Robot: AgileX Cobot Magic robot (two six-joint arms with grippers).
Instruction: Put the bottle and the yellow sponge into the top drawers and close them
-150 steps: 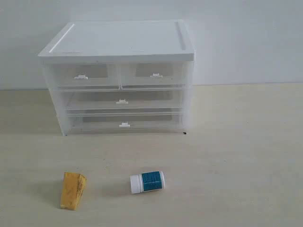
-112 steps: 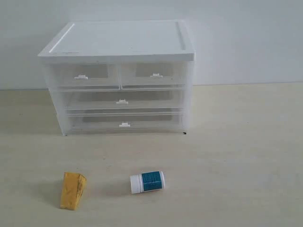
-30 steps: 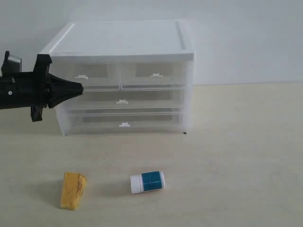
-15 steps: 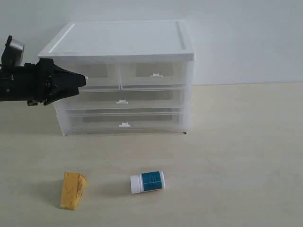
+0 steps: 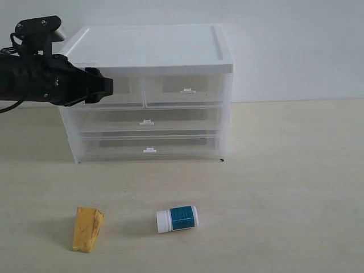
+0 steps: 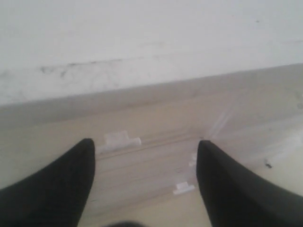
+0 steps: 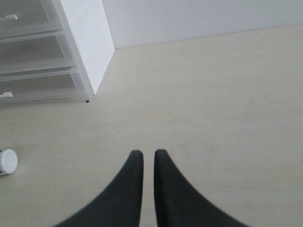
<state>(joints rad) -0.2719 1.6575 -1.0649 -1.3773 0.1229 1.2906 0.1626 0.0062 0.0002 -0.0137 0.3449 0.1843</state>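
Observation:
The white bottle (image 5: 177, 218) with a teal label lies on its side on the table, in front of the cabinet; its base (image 7: 8, 161) shows at the edge of the right wrist view. To its left lies the yellow sponge (image 5: 87, 228). Both top drawers, left (image 5: 125, 91) and right (image 5: 185, 88), are closed. My left gripper (image 5: 107, 88) hangs open right in front of the left top drawer and covers its handle there. In the left wrist view that tab handle (image 6: 120, 139) sits between the spread fingers of the left gripper (image 6: 144, 144). My right gripper (image 7: 148, 153) is shut over bare table.
The white cabinet (image 5: 142, 48) stands at the back against the wall, with two closed full-width drawers (image 5: 148, 122) under the top pair. Its corner (image 7: 90, 38) shows in the right wrist view. Light wooden table (image 5: 284, 187) stretches to the right.
The left arm has come in from the left, risen and moved right, from beside the cabinet to the front of the left top drawer. The bottle and the sponge have not moved.

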